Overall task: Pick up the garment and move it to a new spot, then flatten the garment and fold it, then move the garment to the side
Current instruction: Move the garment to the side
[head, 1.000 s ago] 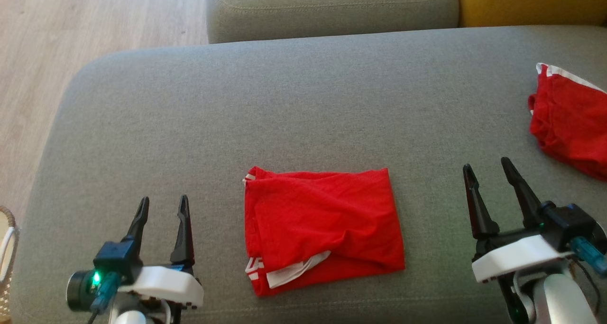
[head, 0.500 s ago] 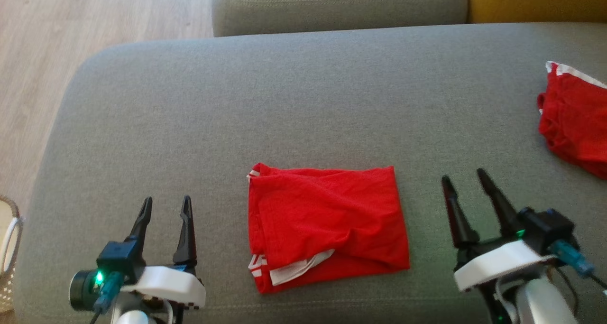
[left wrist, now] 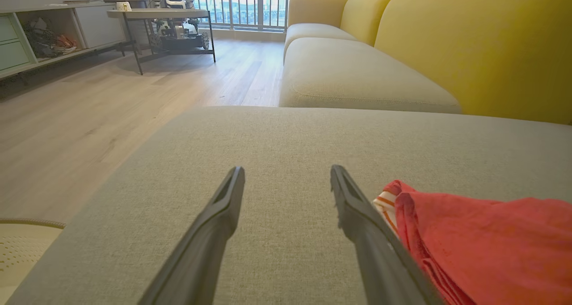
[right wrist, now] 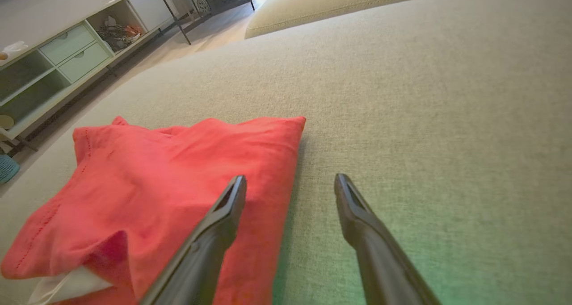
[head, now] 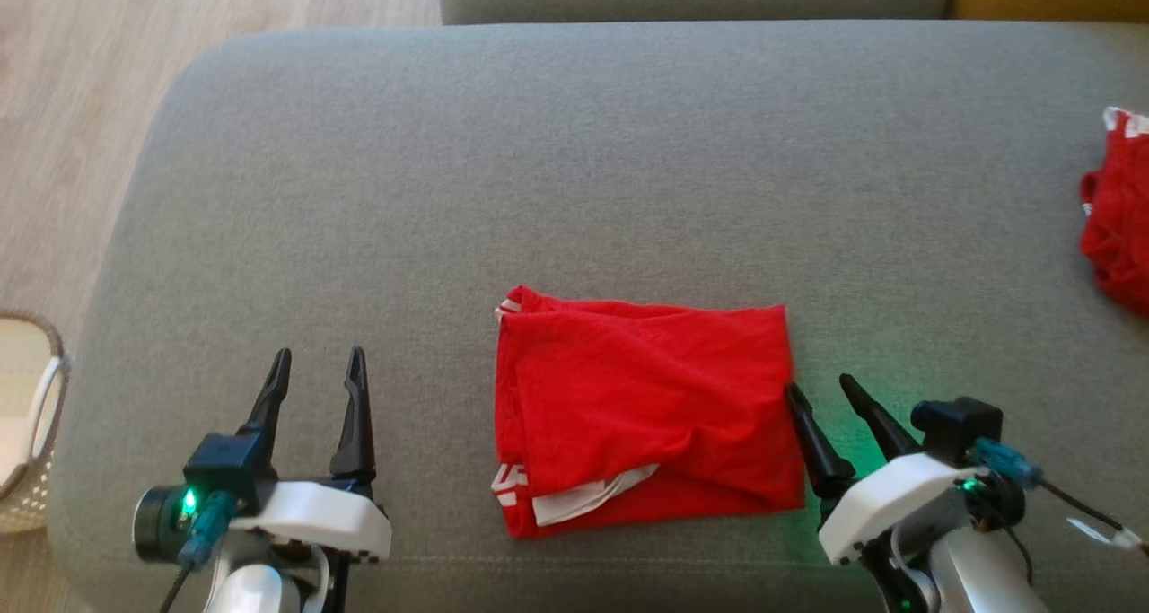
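Red garment (head: 646,415) lies between spread left tool (head: 320,353) and spread right tool (head: 817,382), just beside the latter.

Daylight comes through a railed window (left wrist: 250,1) onto a pale wood floor (left wrist: 89,108). A grey sofa seat (head: 574,146) spreads across the foreground, with yellow backrests (left wrist: 469,46) behind. A low cabinet (left wrist: 53,32) and a metal-legged table (left wrist: 161,14) stand across the room, and a wicker basket (head: 27,505) sits off the seat's left edge.

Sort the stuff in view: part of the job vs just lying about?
Job: folded red garment, right gripper open at its edge, left gripper open, grey cushion under it.
Lying about: second red garment, basket, yellow sofa, shelf unit.
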Available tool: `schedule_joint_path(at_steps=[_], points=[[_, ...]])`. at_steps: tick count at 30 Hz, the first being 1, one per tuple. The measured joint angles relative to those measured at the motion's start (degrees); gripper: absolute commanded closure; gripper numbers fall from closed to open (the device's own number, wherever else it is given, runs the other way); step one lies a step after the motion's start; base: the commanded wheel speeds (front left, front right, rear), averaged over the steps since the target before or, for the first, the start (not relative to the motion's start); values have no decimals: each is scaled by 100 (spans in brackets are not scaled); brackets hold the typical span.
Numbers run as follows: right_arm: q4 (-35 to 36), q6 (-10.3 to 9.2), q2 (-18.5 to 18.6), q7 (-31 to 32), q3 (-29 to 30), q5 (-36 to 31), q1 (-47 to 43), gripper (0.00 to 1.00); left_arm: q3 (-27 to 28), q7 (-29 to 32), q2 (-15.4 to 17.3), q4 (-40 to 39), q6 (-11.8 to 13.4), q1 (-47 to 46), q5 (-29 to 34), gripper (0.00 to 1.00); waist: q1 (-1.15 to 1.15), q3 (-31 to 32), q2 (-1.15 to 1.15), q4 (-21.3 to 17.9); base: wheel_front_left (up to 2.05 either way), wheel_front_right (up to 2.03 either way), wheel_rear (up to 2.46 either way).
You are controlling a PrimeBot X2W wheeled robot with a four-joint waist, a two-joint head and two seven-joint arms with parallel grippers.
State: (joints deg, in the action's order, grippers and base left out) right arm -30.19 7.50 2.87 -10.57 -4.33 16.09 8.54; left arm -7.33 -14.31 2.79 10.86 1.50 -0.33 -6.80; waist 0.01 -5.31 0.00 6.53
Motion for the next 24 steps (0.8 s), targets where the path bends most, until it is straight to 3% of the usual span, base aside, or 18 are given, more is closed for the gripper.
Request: schedule_joint_path(at_steps=[12,13,14,24], points=[[-1017,0,15,158,-407,271,500,0,-44,0,0,66,1,-13,0,0,0,-123,0,171,0,0,0],[-1066,0,15,157,-430,272,547,76,-38,0,0,70,1,-21,0,0,0,-125,0,173,0,0,0],[-1114,0,15,146,-456,271,592,100,-32,0,0,74,1,-29,0,0,-1,-124,0,174,0,0,0],[-1344,1,11,-165,-448,-493,749,100,23,0,0,86,0,-81,8,0,-1,-84,0,53,0,0,0]])
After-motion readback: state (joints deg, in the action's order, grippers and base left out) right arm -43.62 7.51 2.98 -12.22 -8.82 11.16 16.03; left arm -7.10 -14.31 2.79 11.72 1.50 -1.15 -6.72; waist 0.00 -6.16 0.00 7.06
